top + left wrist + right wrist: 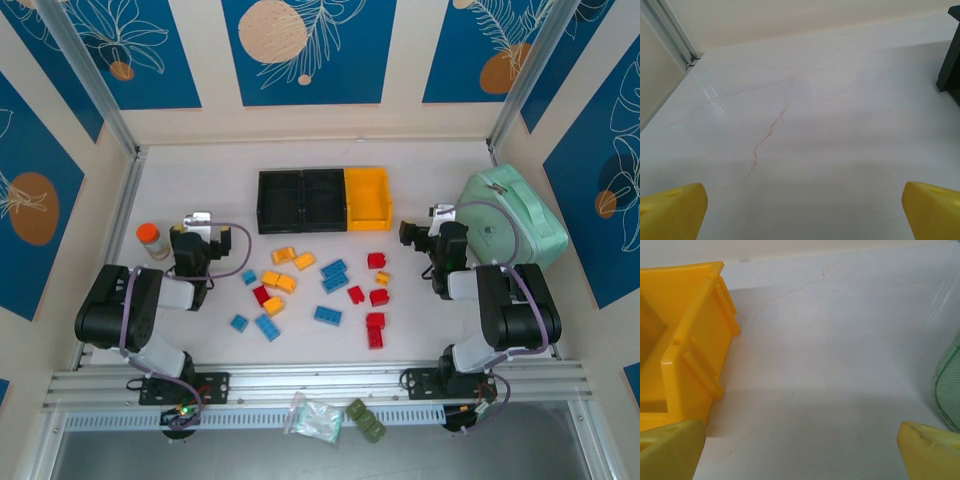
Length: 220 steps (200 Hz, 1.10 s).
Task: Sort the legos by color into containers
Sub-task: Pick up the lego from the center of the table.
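- Left gripper [800,212] and right gripper [800,450]: jaws are spread wide, nothing held, one posted at each side of the work.
- Legos [327,315] are scattered unsorted between the arms. The containers [303,200] stand just beyond and appear empty, judged reachable by both.

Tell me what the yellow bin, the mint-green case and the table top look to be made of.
Yellow bin: hard moulded plastic, smooth and slightly glossy, with ribs along its wall. Mint-green case: likely fabric or a textured soft shell; its side shows a fine grain. Table: glossy white surface with thin reddish veins, marble-look; real stone or laminate cannot be told.
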Available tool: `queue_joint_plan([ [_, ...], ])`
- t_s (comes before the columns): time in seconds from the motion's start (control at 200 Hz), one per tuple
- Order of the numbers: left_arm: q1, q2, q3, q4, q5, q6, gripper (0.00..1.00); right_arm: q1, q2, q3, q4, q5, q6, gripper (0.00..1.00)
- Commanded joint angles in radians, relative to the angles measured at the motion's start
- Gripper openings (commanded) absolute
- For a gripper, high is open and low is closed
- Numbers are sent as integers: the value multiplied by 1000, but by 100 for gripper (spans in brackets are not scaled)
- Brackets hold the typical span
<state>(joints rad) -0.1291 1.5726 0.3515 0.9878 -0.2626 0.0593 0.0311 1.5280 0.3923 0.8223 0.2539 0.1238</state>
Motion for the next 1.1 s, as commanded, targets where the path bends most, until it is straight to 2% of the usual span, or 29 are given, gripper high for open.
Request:
queue_joint_plan([
  [0.0, -6, 1, -3, 25, 2, 1, 99, -3, -6, 9, 12, -16, 4, 99],
  [0.71, 14, -3, 4, 3, 15, -22, 99, -2, -11, 6, 18, -12, 4, 99],
  [0.8, 14, -36, 12, -36, 7, -25, 99, 1, -53, 61, -115, -25, -3, 99],
  [0.905, 13, -112, 69, -213, 58, -1, 99, 7, -95, 143, -284, -48, -24, 99],
  [1.02, 13, -191, 119, -353, 27, -8, 99, 28, -150, 184, -390, -20, -29, 99],
  [1.096, 13, -245, 147, -429, 5, -46, 99, 30, -211, 215, -472, -38, 20, 99],
])
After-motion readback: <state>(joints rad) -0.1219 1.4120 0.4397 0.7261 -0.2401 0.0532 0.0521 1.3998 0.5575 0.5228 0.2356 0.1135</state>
